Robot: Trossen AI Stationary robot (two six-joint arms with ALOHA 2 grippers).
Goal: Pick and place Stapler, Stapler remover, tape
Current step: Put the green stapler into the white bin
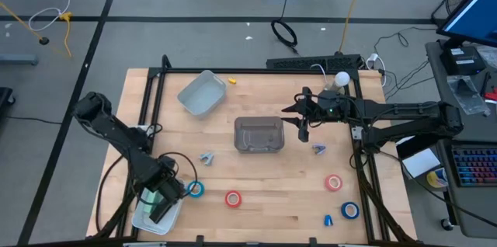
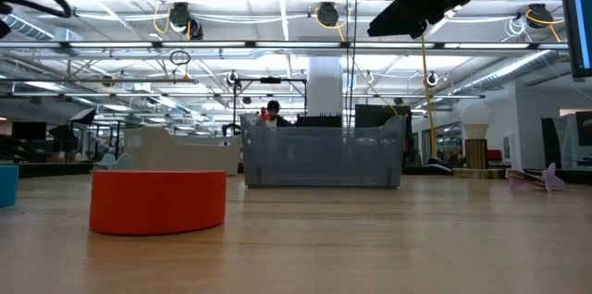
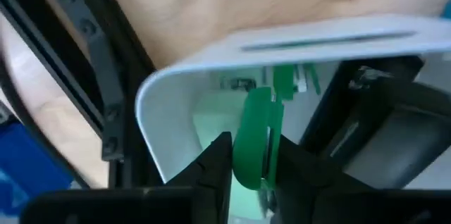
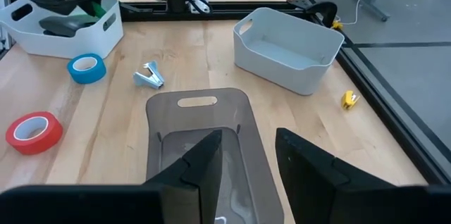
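Observation:
My left gripper (image 3: 257,171) is down inside the white bin (image 1: 144,214) at the table's near left corner, shut on a green stapler (image 3: 255,139). My right gripper (image 4: 246,157) hovers open above the grey bin (image 1: 259,134) at mid-table and holds nothing. Two blue tape rolls (image 1: 195,189) (image 1: 350,210) and two red ones (image 1: 234,199) (image 1: 334,182) lie flat on the wood. Staple removers rest on the table at mid-left (image 1: 206,158), right of the grey bin (image 1: 319,150) and near the right front (image 1: 328,220). My left gripper pinches the green stapler's body (image 3: 246,150) between its two fingers (image 3: 217,164), inside the white bin. The wrist view looks along the fingers, so how far back the stapler reaches and whether it touches the bin floor cannot be told.
A second white bin (image 1: 202,92) stands empty at the far left, with a small yellow object (image 1: 231,81) beside it. A black frame rail (image 1: 151,99) borders the table. Bare wood lies between the grey bin and the near tape rolls.

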